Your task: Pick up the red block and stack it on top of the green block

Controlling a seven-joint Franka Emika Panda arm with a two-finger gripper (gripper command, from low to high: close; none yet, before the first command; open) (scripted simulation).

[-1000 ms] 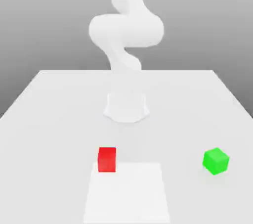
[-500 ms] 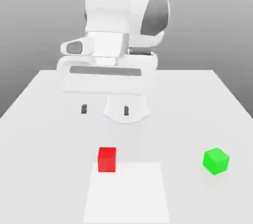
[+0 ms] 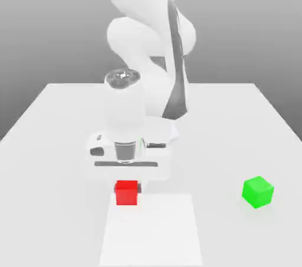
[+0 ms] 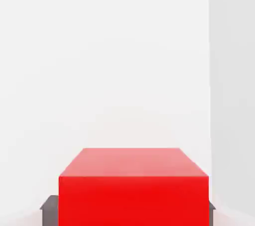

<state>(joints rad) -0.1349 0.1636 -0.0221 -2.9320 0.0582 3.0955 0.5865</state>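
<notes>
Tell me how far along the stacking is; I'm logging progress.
Early stage. Done: the end effector is down at the red block, its fingers flanking the cube on both sides. In hand: the grasp itself; whether the fingers press the block yet I cannot tell, and it sits on the table. Left: lift, carry to the green block on the exterior view's right, and set it on top.

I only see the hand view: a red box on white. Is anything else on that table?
Observer: Yes, a green block sits toward the exterior view's right, apart from the red block.
Operator: Where's the robot's hand?
Observer: The gripper is down at the red block, under the tall white arm.
Operator: Is the red one lifted?
Observer: No, it sits on the table, at a corner of a paler square patch.
</notes>
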